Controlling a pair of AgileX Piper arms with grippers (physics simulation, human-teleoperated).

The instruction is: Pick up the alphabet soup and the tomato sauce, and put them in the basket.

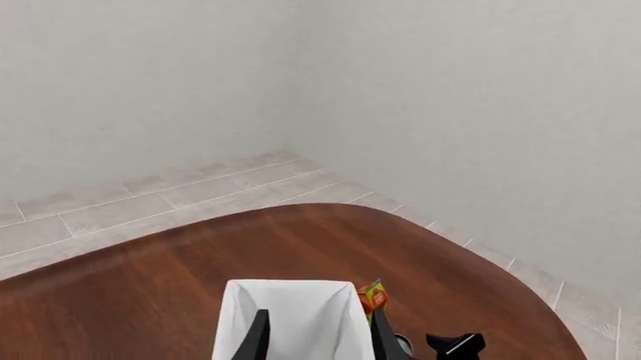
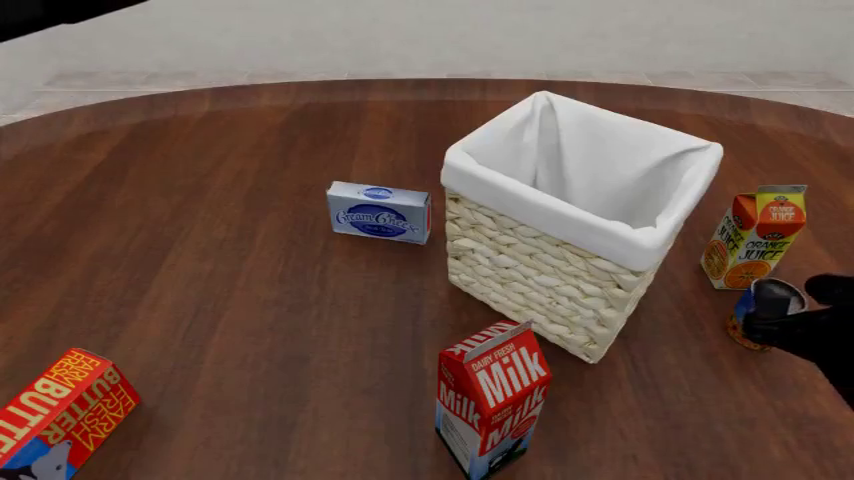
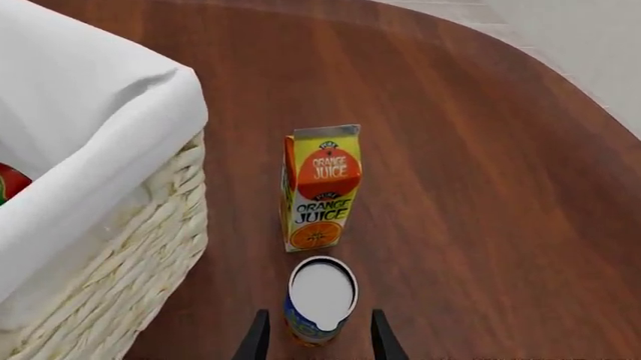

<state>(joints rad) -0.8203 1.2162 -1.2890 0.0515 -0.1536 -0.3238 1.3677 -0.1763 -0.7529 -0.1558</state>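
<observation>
1. Straddling the soup can (image 3: 320, 300), the right gripper (image 3: 318, 337) has one dark finger on each side of the can's lower body; its jaws stand about a can's width apart, and I cannot tell whether the fingers press the can or just miss it.
2. The soup can stands upright on the table (image 3: 470, 187), silver top up, blue and orange label showing below.
3. Just beyond the can, away from the gripper, stands an orange juice carton (image 3: 323, 187), upright, close to the can but apart from it.
4. To the gripper's left sits the basket (image 3: 120, 285), its white cloth folded over the rim; it is near the can, with bare table between them.
5. Inside the basket, a patch of red with a bit of green shows at the edge of the right wrist view; it may be the tomato sauce (image 3: 10, 184), but too little is seen to be sure.
6. From the front, a milk carton (image 2: 494, 410) stands before the basket, a cream cheese box (image 2: 379, 211) lies well to its left, and a butter box (image 2: 60, 410) lies at the near left edge.
7. The left gripper (image 1: 318, 337) hangs high up, away from the basket, fingers spread wide, holding nothing.
</observation>
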